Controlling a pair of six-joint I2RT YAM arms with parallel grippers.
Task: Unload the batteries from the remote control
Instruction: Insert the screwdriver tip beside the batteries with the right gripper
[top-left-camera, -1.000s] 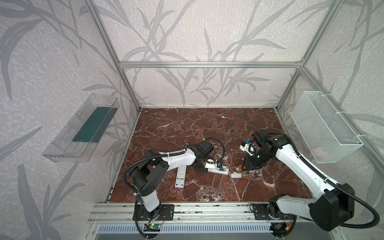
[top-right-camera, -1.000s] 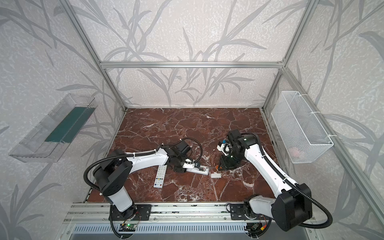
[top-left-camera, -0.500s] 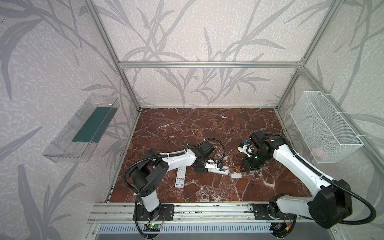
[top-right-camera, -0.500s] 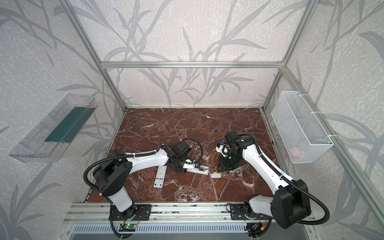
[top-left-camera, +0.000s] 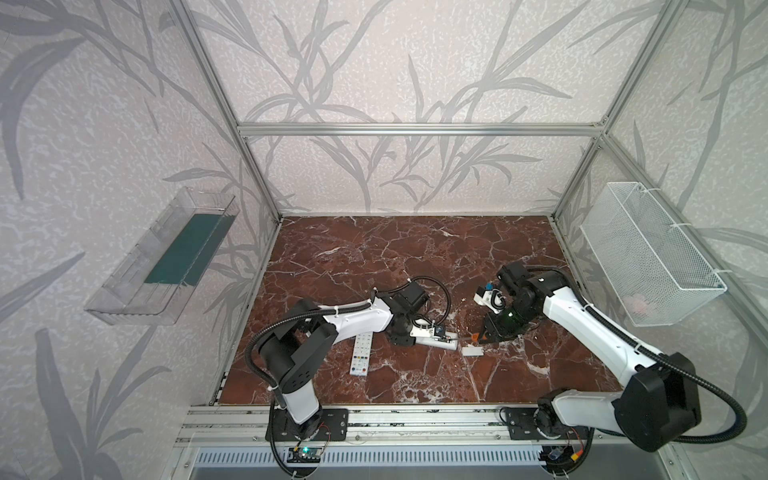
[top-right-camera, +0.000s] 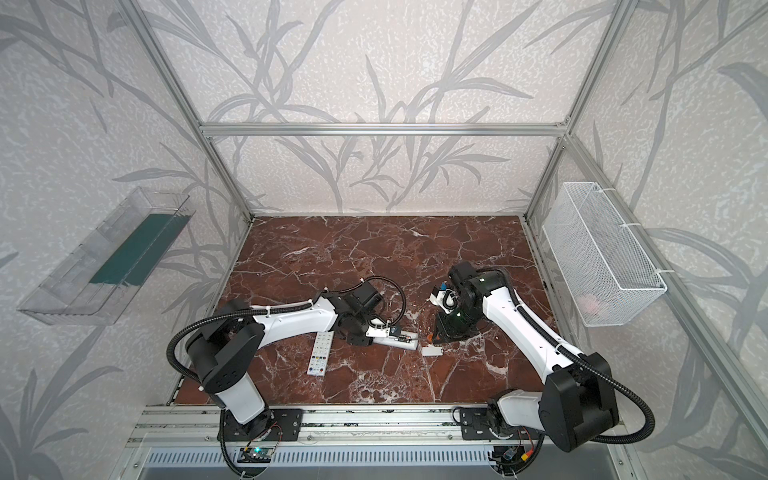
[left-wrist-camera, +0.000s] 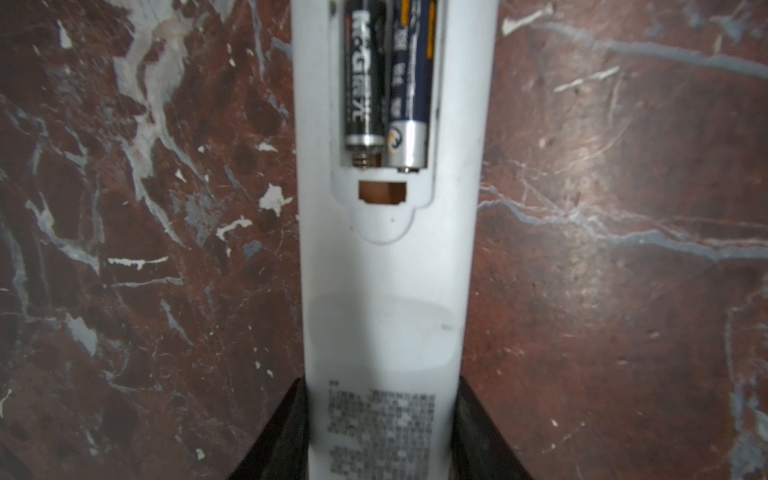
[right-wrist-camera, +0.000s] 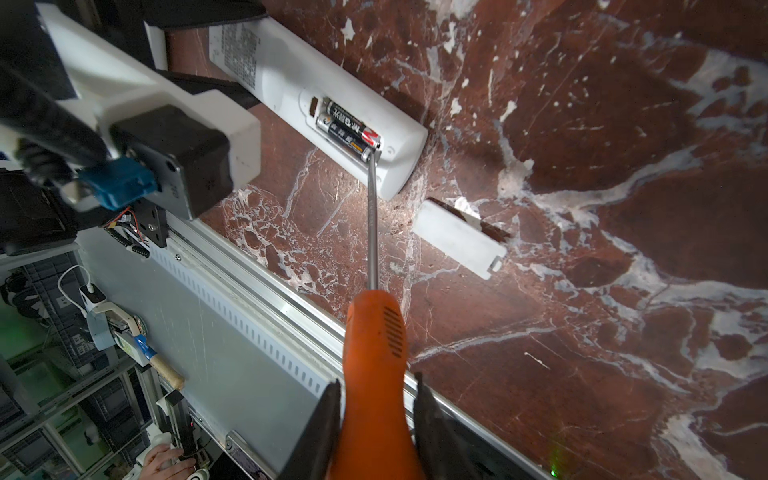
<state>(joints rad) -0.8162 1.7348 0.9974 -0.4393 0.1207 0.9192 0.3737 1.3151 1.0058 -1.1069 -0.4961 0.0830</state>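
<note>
Right wrist view, nearest first: right pincer (right-wrist-camera: 374, 397) clamped on the orange screwdriver (right-wrist-camera: 376, 332), whose tip touches one end of the two batteries (right-wrist-camera: 349, 124). They lie side by side, lengthwise in the open bay of the white remote (right-wrist-camera: 286, 70), which lies flat on the bench (right-wrist-camera: 623, 124). Farther off, left pincer (left-wrist-camera: 380, 399) grips its label end.

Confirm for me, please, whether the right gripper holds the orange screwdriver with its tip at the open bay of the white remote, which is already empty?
Not empty: the right wrist view shows two batteries lying side by side in the open bay of the remote. The rest holds: the right gripper grips the orange screwdriver, its tip at one battery's end.
</note>
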